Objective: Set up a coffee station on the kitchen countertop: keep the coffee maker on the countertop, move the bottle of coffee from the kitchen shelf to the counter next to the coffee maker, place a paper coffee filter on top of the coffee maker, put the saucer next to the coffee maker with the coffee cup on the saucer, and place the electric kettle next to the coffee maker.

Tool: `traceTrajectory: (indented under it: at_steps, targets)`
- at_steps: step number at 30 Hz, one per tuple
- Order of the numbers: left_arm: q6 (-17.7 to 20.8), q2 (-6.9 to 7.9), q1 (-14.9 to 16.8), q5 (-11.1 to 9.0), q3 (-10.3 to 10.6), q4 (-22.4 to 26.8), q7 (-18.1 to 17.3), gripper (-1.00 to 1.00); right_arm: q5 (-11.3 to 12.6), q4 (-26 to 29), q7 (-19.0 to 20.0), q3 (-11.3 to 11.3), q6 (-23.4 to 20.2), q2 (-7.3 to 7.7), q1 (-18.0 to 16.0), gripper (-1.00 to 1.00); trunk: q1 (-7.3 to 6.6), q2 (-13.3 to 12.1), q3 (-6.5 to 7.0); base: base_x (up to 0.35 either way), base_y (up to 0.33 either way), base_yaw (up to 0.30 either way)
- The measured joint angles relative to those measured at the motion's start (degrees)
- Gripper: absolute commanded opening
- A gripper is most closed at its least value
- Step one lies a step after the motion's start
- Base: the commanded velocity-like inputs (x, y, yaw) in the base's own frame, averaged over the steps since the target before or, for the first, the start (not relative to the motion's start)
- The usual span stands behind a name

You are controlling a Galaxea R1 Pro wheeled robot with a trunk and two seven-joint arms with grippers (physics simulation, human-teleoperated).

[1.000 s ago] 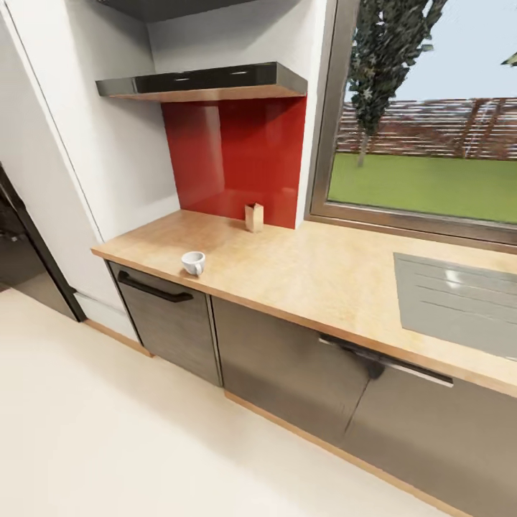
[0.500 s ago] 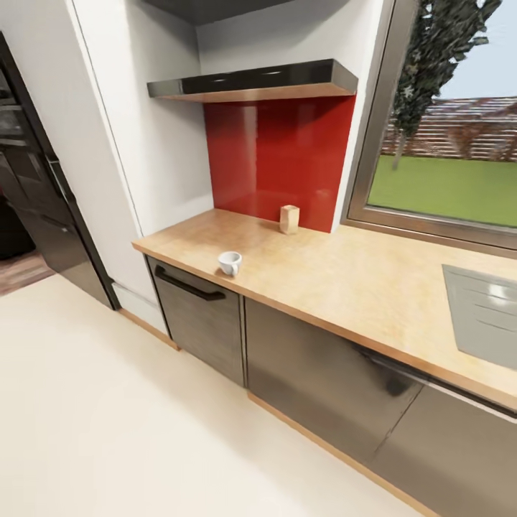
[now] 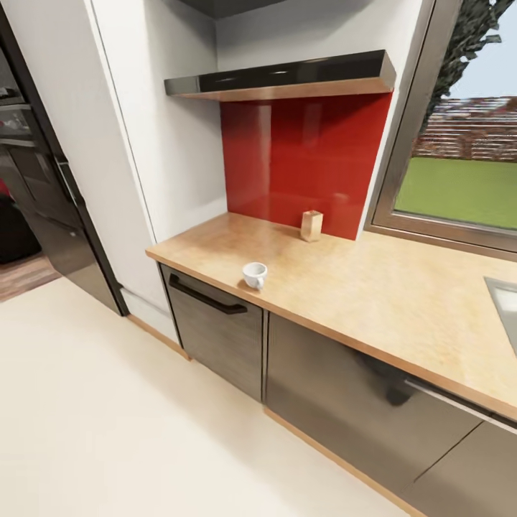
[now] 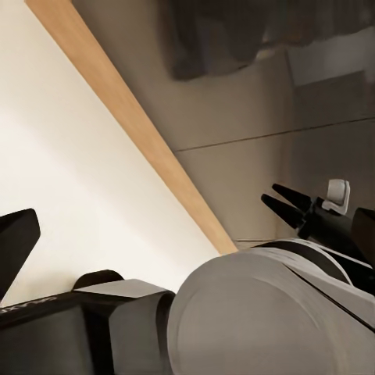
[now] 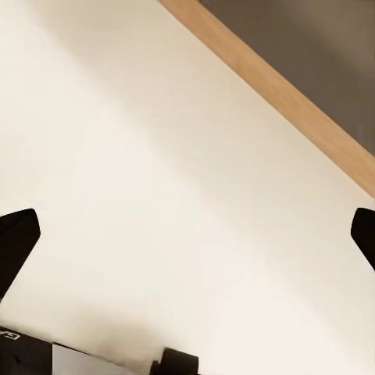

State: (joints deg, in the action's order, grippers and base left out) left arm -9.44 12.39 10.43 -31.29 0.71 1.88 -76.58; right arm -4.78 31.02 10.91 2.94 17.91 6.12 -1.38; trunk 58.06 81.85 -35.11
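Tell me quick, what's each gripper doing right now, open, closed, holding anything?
Left gripper: open, holding nothing.
Right gripper: open, holding nothing, over the floor.

Bright, even rendered daylight, glossy red backsplash [image 3: 301,165] reflections, soft shadows under shelf [image 3: 280,79], slight wide-angle edge distortion

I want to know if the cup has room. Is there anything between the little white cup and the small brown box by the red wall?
No. In the head view, only bare countertop lies between the coffee cup and the tan box.
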Motion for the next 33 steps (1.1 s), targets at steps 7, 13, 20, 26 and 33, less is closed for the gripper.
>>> traceTrajectory:
  at_steps: [7,13,20,26,33]
  targets:
    - [0.0,0.00,0.0,0.0,0.0,0.0,0.0,1.00,0.1,0.0,0.3,0.0,0.0,-0.02,0.0,1.00,0.01,0.0,0.00,0.080,0.167,0.000]
    - [0.1,0.07,0.0,0.0,-0.1,0.0,0.1,1.00,0.1,0.5,0.3,2.7,0.0,-0.14,0.0,1.00,0.01,0.0,0.00,0.014,0.031,0.000]
    - [0.1,1.90,0.0,-0.3,-3.1,-0.1,0.1,1.00,0.3,9.0,0.3,8.0,-0.2,-0.69,0.0,1.00,0.01,0.0,0.00,0.002,0.006,0.000]
    - [0.2,3.50,0.0,-0.5,-5.4,-0.2,0.1,1.00,0.3,16.6,0.3,9.2,-5.3,-4.32,0.0,1.00,0.01,0.0,0.00,0.000,0.000,0.000]
    - [0.3,5.99,0.0,-0.5,-6.9,-0.4,0.2,1.00,0.6,40.6,0.0,18.0,-26.8,-9.29,-0.2,1.00,0.01,0.0,0.00,0.000,0.000,0.000]
